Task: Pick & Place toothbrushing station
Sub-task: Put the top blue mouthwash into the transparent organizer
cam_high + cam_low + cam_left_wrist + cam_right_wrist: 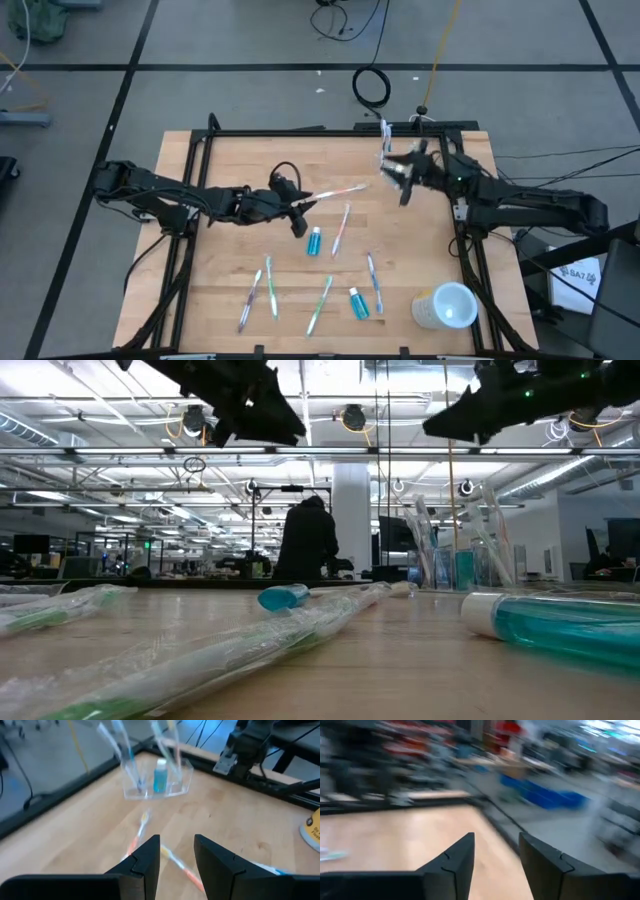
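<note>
The small clear tumbler (pixel 385 158) stands on its base at the far right of the table, with toothbrushes and a blue tube upright in it; it also shows in the left wrist view (pixel 157 782) and the low view (pixel 450 565). A pink-and-white toothbrush (pixel 337 191) lies between the two grippers, and it shows below my left fingers (pixel 145 822). My left gripper (pixel 300 215) is open and raised above the table's middle. My right gripper (pixel 402 182) is open and empty, raised just beside the tumbler.
Several wrapped toothbrushes (pixel 270 285) and two blue tubes (pixel 315 240) lie scattered on the near half of the table. A larger whitish cup (pixel 447 305) stands at the near right corner. A black frame (pixel 190 200) runs around the table.
</note>
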